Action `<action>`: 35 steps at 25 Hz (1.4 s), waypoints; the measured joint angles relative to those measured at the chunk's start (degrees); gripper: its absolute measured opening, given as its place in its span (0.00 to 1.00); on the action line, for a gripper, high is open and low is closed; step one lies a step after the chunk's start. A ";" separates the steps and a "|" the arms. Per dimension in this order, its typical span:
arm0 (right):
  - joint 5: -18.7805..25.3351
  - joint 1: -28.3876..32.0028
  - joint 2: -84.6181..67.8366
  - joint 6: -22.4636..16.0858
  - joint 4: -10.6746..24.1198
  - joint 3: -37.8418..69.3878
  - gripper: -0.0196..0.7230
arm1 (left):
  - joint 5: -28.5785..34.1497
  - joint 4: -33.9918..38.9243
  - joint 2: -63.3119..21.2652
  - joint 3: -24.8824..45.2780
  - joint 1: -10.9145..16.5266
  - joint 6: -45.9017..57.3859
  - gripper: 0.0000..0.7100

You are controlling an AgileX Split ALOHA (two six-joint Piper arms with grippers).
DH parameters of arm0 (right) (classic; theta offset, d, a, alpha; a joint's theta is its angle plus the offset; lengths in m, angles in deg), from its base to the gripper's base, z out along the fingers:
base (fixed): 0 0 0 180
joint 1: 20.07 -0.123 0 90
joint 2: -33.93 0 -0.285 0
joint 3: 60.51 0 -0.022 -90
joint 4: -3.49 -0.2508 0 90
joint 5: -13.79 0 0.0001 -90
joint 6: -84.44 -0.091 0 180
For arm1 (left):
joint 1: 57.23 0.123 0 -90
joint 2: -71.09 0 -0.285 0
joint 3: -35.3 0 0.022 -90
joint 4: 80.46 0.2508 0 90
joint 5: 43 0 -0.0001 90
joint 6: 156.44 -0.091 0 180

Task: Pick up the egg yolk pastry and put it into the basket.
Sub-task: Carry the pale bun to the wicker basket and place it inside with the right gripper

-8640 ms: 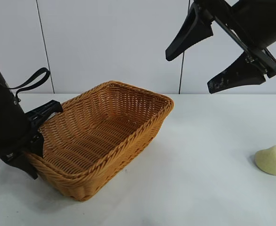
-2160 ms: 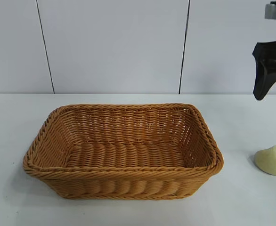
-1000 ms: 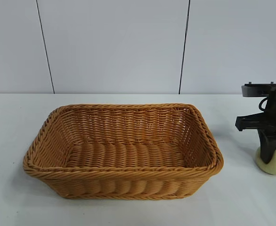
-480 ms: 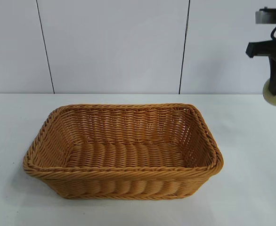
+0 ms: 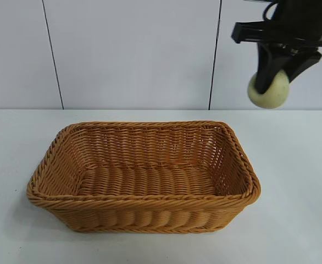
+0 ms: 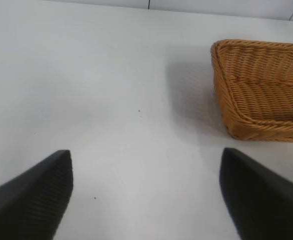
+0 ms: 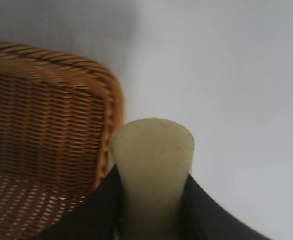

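Right end effector (image 5: pixel 272 82) hangs high above the white table (image 5: pixel 293 192), fingers clamped on the small pale yellow-cream doughy egg yolk pastry (image 5: pixel 269 91), just beyond the right rear corner of the big orange-brown woven wicker basket (image 5: pixel 144 217), not yet over it. Left end effector (image 6: pixel 145 192) sits high over the table w/ fingers wide apart, basket off to one side.

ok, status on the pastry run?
Right gripper shut on egg yolk pastry, in the air up right of basket. Left gripper open, parked over bare table. Basket empty, nothing in the way.
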 joint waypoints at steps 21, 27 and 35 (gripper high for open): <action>-12.78 -8.41 18.46 -1.96 -0.43 -0.10 0.42 | 0.00 0.00 0.00 0.00 0.00 0.00 0.82; -11.16 -8.41 18.40 -1.96 -0.43 -0.10 0.84 | 0.00 0.00 0.00 0.00 0.00 0.00 0.82; 0.65 -8.41 14.52 -1.96 2.14 -7.36 0.91 | 0.00 0.00 0.00 0.00 0.00 -0.01 0.82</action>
